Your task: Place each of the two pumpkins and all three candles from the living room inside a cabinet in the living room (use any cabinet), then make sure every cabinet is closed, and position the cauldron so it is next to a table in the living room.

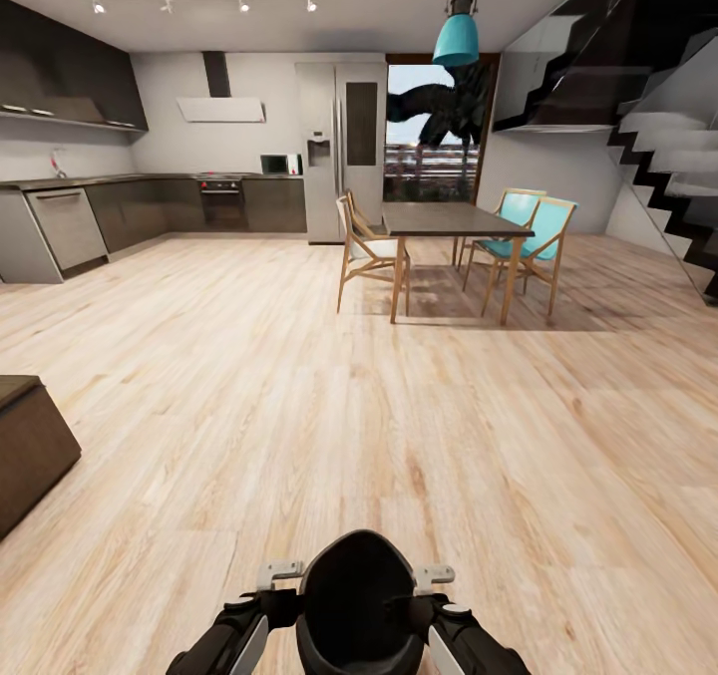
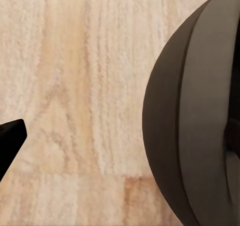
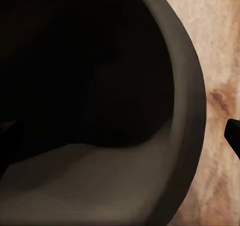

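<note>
Wood floor (image 1: 299, 376), dining table (image 1: 454, 221) ahead, dark cabinet (image 1: 25, 446) at left, gripper states unclear

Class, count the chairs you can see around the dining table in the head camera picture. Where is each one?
4. Two wooden chairs stand at the dining table's left side; two teal chairs stand at its right side. The table could hide others.

Cauldron (image 1: 359, 600): black, round, hollow, upright w/ mouth up, low centre of head view, between both arms, above light wood floor. Wrist views: curved dark outer wall (image 2: 195, 121); dark inside, thick rim (image 3: 192, 93).

Cabinet (image 1: 30, 451): dark-brown corner at left edge, on floor.
</note>
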